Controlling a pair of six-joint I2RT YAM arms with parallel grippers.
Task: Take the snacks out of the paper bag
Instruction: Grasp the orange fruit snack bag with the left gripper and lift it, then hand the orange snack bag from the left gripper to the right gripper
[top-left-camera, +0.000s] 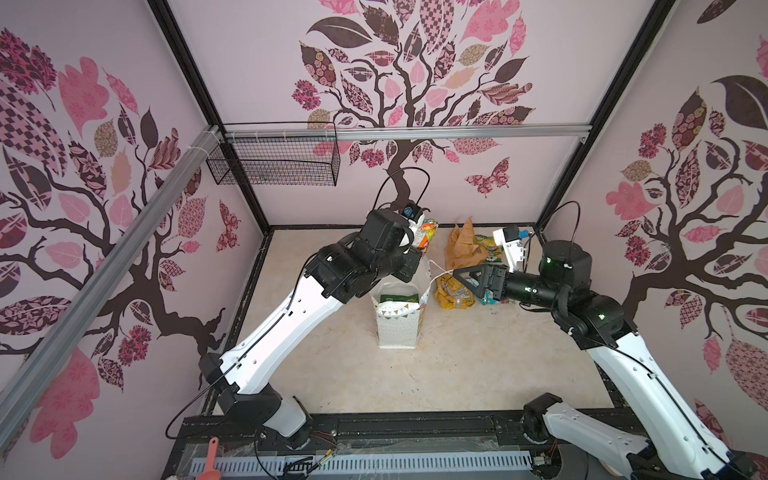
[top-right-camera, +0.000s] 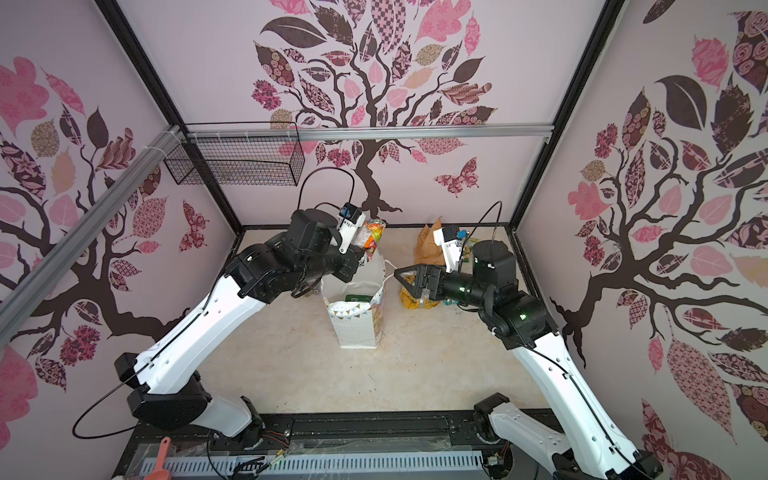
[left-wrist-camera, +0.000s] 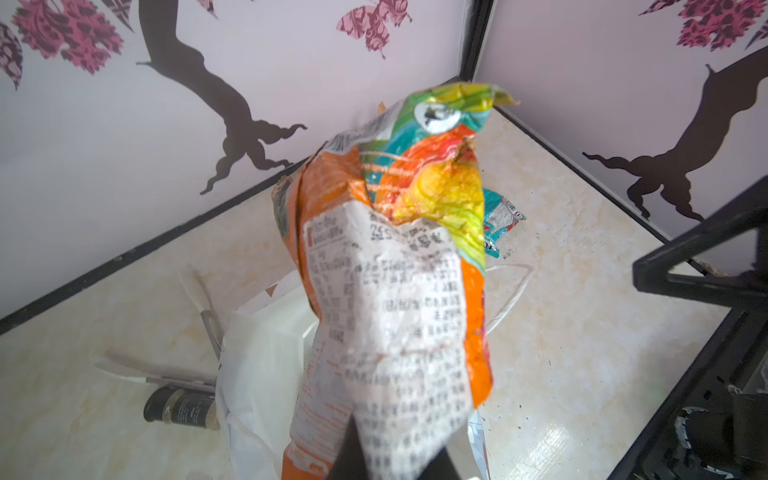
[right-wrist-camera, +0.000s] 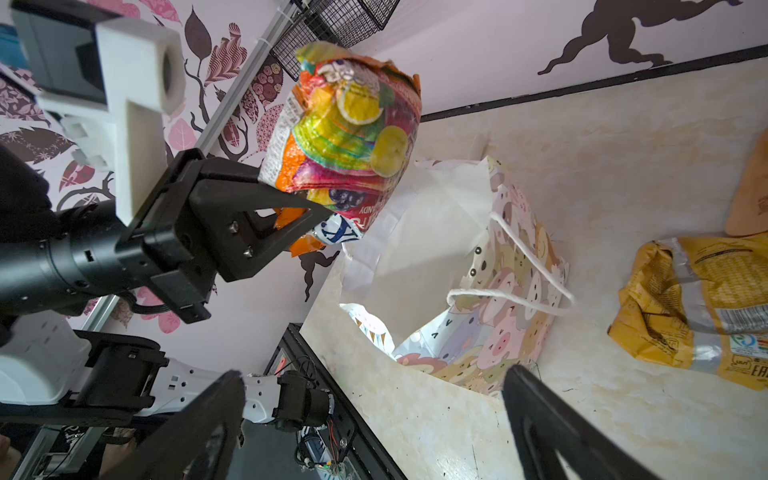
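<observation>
Left pincer (right-wrist-camera: 309, 214) clamped on the orange packet (right-wrist-camera: 349, 137) above the paper bag (top-left-camera: 397, 328), right pincer (top-right-camera: 397, 274) gaping empty: lift clear, then swing toward two o'clock.

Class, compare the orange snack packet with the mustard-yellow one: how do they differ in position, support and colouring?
The orange packet is held in the air above the paper bag by the left gripper; the mustard-yellow packet lies loose on the table beside the bag. The orange packet shows a multicoloured fruit print; the mustard-yellow packet is mostly one colour. Both are crinkled and outside the bag.
</observation>
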